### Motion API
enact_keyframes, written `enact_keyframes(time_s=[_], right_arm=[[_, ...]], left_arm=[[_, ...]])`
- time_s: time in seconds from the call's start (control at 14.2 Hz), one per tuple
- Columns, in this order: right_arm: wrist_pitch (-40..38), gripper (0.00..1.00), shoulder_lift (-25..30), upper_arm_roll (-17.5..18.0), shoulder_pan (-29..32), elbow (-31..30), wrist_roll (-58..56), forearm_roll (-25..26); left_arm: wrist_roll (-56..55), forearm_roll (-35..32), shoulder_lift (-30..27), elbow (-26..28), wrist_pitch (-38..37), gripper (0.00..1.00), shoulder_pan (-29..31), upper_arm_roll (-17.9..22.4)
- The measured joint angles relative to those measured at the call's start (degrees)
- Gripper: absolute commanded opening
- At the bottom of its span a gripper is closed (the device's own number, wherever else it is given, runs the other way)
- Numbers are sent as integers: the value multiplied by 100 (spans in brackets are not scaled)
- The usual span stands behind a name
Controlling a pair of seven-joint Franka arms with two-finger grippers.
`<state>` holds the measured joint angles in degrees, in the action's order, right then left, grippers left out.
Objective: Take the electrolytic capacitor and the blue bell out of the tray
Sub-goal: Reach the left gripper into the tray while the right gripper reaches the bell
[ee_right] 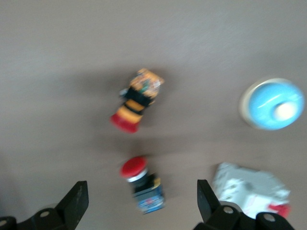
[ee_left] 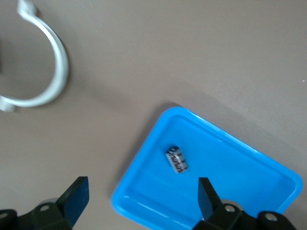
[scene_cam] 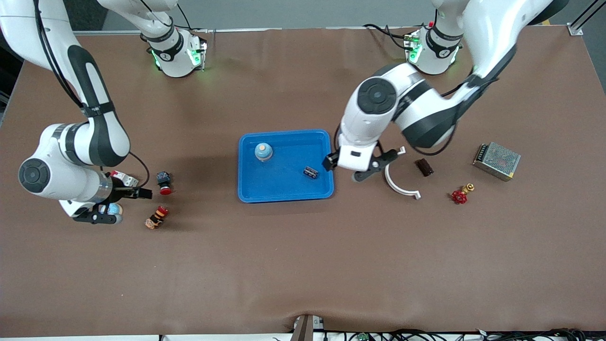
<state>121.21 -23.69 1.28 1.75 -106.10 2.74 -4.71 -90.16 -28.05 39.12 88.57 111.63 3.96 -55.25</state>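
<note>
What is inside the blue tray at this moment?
The blue tray holds a blue bell and a small dark capacitor, lying apart. The left gripper, open, hangs over the tray's edge and hides a small bit of it.

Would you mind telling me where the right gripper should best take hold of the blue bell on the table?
Probably from straight above, fingers closing across the blue bell's round rim. It sits upright on the table, dome up with a small button on top, so the low circular edge offers the widest opposing sides.
</note>
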Motion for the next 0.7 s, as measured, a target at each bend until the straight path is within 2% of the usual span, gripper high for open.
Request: enact_keyframes(time_s=[0.14,0.28,0.35,0.49,0.7], right_arm=[[154,100,217,8,-152,-320,208,-113],[619,100,435,22,-458,-776,698,-133],[879,100,527,30,-687,-1020,1041,-134],[1272,100,616,40,-1177,-1387,1705,-134],[1721,100,636,40,-1629,-1726,2344,-134]], left_arm=[[-699,-2,161,-8,428,100,-828,699],[-1382,-1,272,-17,700,94,-1633,1375],[-1642,0,333,-20,753,90,-1902,1578],[-2075,-1,510,-21,1010,83,-2123,1728],[-2640,-18,733,-23,1361,79,-2354,2007]])
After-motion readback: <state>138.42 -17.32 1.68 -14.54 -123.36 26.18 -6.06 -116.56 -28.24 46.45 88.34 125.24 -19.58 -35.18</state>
